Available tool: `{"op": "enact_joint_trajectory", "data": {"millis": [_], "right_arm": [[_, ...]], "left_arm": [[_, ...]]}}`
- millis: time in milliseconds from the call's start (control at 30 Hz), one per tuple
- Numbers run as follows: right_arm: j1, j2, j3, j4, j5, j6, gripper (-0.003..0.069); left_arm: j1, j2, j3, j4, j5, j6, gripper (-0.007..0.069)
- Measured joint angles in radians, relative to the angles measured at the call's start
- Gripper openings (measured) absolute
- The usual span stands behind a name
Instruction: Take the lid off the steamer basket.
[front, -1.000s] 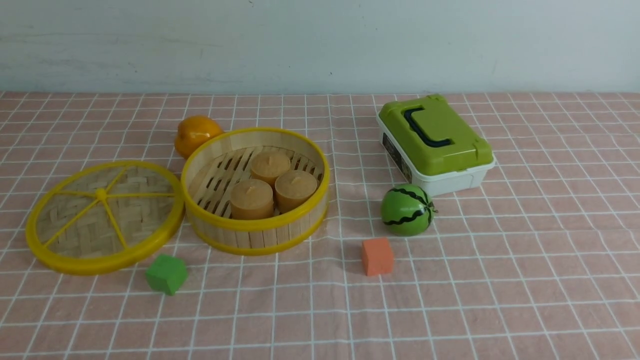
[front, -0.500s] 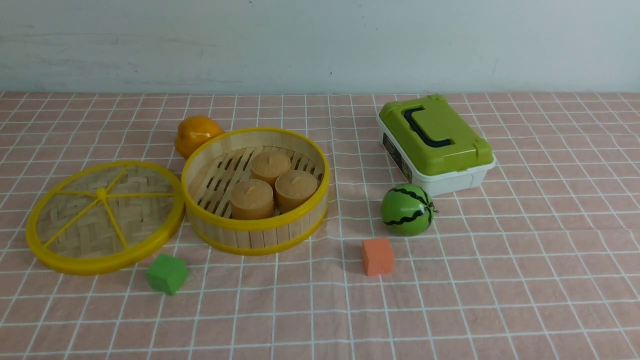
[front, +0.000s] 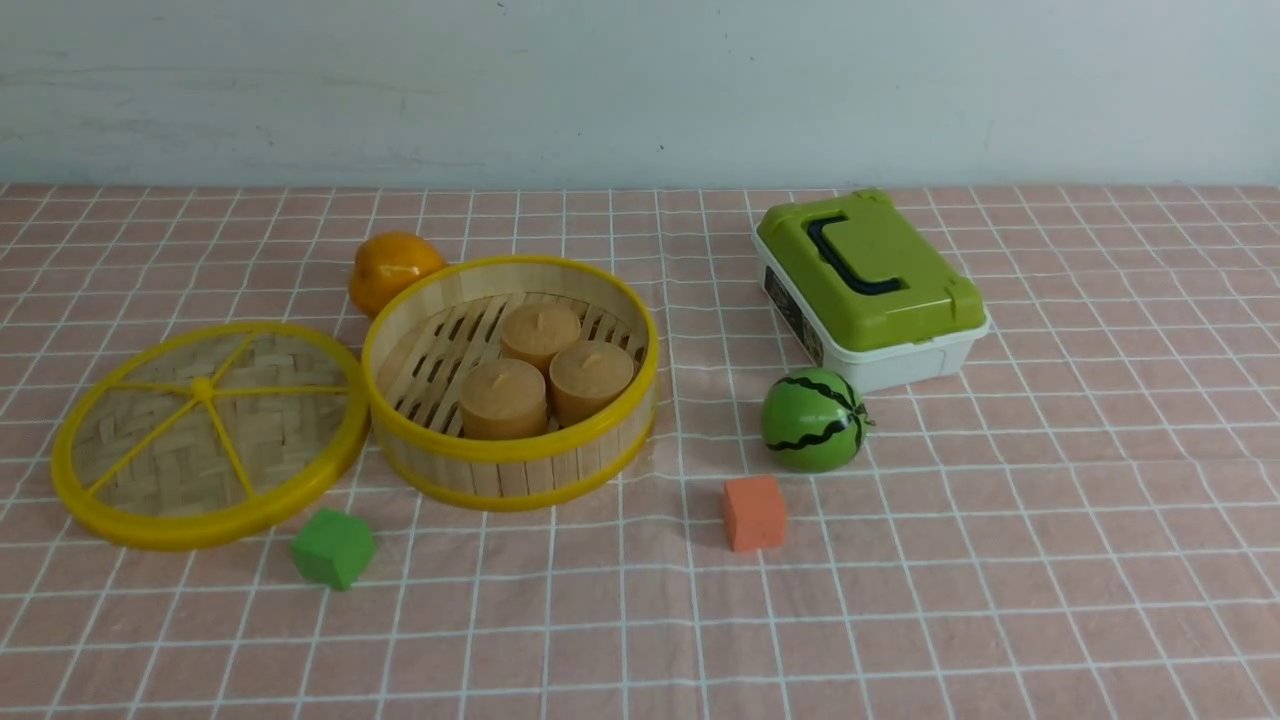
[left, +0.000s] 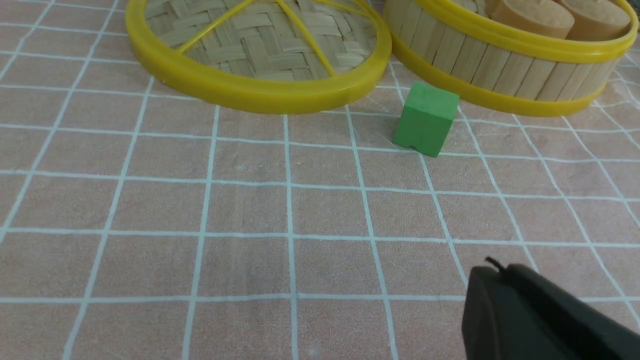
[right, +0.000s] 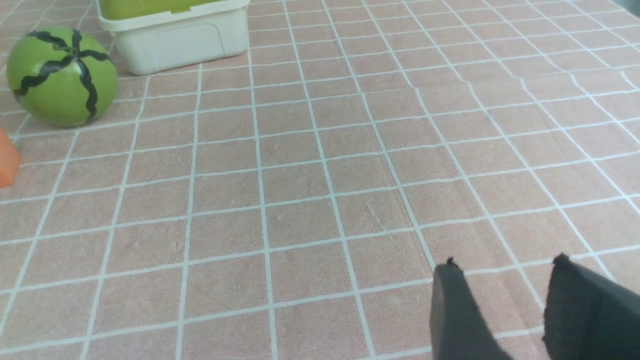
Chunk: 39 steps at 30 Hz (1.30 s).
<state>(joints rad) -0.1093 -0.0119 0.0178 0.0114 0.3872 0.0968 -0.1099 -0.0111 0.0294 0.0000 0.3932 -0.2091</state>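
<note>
On the checked pink tablecloth (front: 1000, 560) nothing has stirred over the last second: every object sits exactly where it did, and neither arm shows in the front view. To my eye that stillness means the job is finished. The lid (front: 205, 432) lies flat on the cloth at the robot's left of the steamer basket (front: 510, 380), its yellow rim just touching or all but touching the basket's side, with its spokes facing up. The basket itself stands open.

Inside the basket are three tan, candle-like cylinders (front: 540, 375), huddled together toward the near right of the slatted floor; the rest of the floor is bare. The white box with the green lid (front: 870, 285) stands well apart on the right, closed, so what it holds cannot be seen.

Around these lie an orange fruit (front: 390, 265) behind the basket, a green cube (front: 333, 547) just in front of the lid, a toy watermelon (front: 813, 420) near the box and an orange cube (front: 754, 512) in front of it.

The right gripper (right: 505, 310) hangs low over bare cloth, its two dark fingers apart and holding nothing. The left gripper (left: 530, 315) shows only at the frame's corner, and its jaws are closed.
</note>
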Motion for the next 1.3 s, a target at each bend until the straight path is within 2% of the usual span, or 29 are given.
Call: {"op": "enact_joint_trajectory", "data": {"millis": [1300], "right_arm": [[0.0,0.0,0.0,0.0,0.0,0.0,0.0241]], "left_arm": [[0.0,0.0,0.0,0.0,0.002,0.0,0.0013]]}}
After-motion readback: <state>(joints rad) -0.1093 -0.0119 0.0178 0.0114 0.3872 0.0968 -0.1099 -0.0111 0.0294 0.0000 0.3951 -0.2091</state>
